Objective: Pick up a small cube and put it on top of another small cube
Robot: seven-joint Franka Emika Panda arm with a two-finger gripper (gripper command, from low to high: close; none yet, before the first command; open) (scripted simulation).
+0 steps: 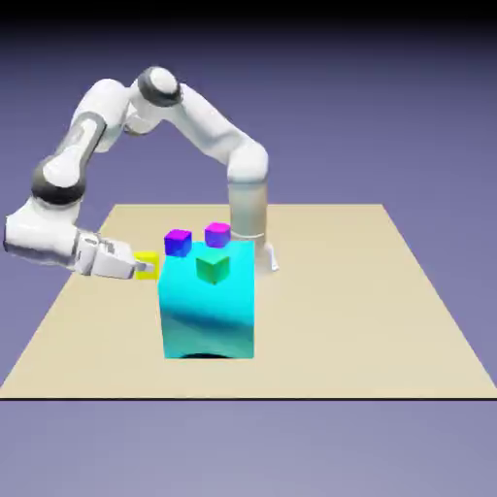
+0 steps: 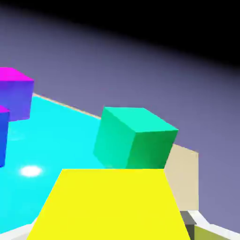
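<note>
We find the end effector (image 1: 147, 264) clamped on the yellow cube (image 1: 146, 274); next, we judge, comes lifting toward the blue-sided cube (image 1: 178, 244).

Bright glare spots the cyan block (image 2: 56, 140) at the hand view's lower left. Black darkens the upper right.

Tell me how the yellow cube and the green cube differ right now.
The yellow cube is plain bright yellow, while the green cube is green. The yellow cube is held in the gripper, at the side of the cyan block; the green cube rests on that block, held by nothing. Both are small cubes.
</note>
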